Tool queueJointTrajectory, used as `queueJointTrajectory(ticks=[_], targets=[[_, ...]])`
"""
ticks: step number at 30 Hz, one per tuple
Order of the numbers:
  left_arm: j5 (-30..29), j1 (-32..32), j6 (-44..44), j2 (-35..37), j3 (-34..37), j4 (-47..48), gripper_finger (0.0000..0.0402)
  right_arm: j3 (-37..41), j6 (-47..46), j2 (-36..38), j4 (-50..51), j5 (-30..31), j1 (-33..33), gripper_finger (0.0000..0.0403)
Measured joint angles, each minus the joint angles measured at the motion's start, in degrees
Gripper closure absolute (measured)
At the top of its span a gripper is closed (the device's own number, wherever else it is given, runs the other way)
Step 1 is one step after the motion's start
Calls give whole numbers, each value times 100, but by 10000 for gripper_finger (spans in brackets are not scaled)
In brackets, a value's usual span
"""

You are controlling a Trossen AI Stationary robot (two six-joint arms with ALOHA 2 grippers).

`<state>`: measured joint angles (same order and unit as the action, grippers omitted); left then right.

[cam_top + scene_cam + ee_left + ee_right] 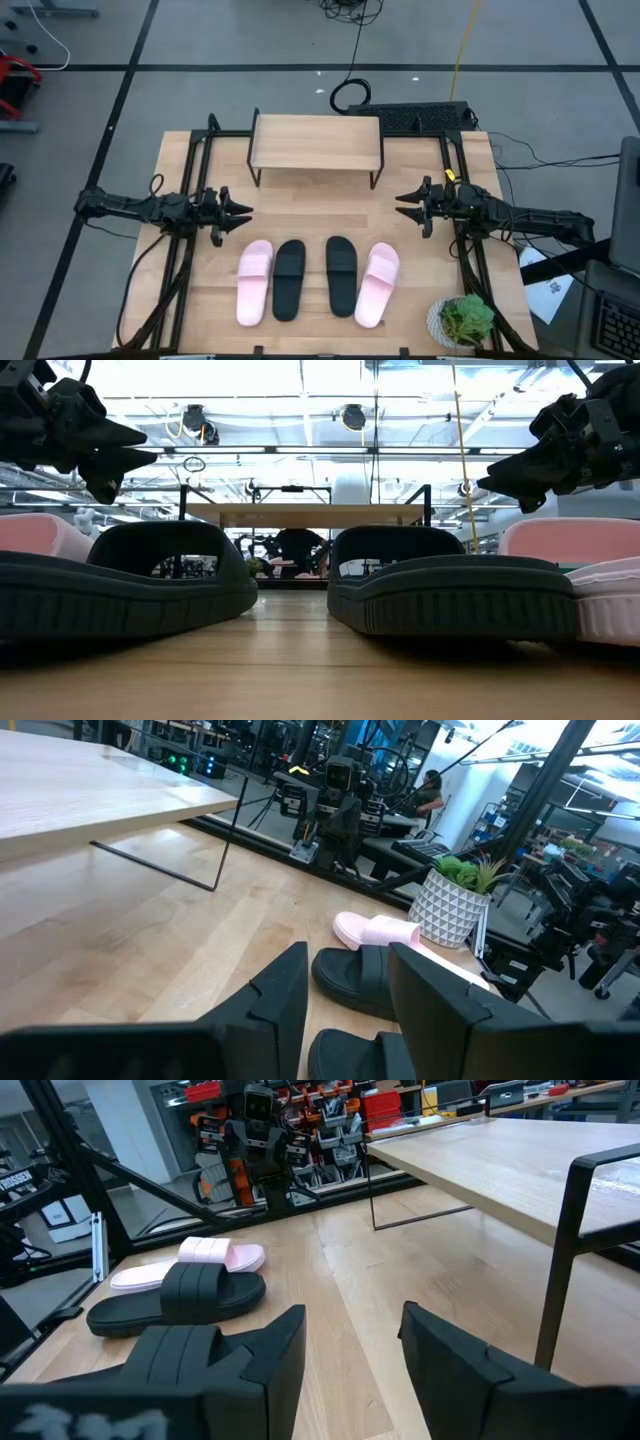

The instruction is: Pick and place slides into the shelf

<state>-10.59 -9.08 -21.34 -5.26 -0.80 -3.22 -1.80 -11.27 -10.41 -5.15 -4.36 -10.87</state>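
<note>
Four open-toe slide sandals in a row on the light wooden desk (180,150), near its front edge: light pink (254,282), black (289,279), black (341,275), light pink (377,284). Low light-wood shelf on thin black legs (316,142) behind them, well apart, bare. Left end effector (236,213) and right end effector (409,200) hovering at either side between shelf and sandals, fingers spread, gripping nothing.

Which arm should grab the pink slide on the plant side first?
Probably the right. The right claw hangs open just above the right pink slide, on the plant's side. The left claw, also open, sits across the row, nearer the left pink slide. The shelf is empty.
</note>
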Motion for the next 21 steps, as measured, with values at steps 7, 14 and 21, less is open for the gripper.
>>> queueJointTrajectory(ticks=[7, 14, 21], targets=[[1, 0, -4, 2, -1, 2, 266, 0, -1, 1, -70, 1, -1, 248], [0, 0, 2, 1, 0, -5, 266, 0, -434, -2, -187, -26, 9, 248], [-10, 0, -489, 0, 0, -556, 266, 0, -2287, -2, -1672, 4, 9, 248]])
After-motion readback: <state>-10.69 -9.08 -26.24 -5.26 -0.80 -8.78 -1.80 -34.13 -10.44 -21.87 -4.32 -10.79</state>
